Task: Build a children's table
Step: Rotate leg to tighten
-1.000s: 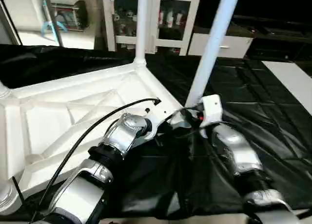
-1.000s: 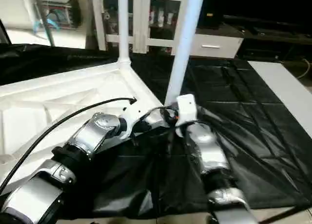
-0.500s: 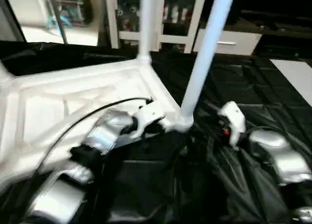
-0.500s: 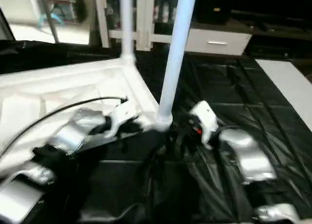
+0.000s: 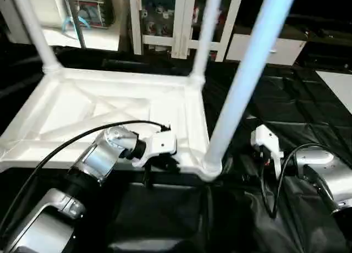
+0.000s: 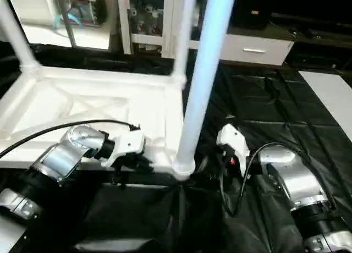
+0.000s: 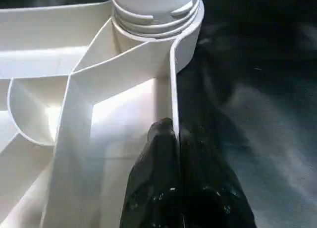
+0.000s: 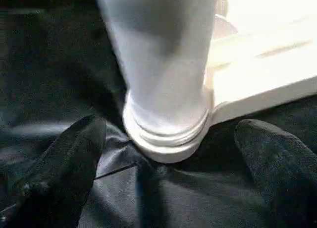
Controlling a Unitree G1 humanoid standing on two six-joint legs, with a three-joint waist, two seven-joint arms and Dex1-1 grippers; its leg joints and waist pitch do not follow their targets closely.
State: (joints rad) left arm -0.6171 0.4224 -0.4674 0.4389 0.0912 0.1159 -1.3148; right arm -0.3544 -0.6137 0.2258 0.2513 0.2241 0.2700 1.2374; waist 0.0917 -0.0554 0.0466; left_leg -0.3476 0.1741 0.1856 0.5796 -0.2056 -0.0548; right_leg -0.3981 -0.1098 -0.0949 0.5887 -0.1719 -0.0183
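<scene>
the white plastic rectangular table top (image 5: 110, 107) lies ribbed side up on black sheeting (image 6: 264, 110), its thin rim pinched by the left end effector (image 7: 174, 139), stiff and light but likely slippery, while the right end effector (image 8: 168, 153) gapes wide, empty, around the near tapered white tube leg (image 5: 242, 88).

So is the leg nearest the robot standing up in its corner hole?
Yes. The nearest leg stands upright, its base in the table top's corner socket.
</scene>
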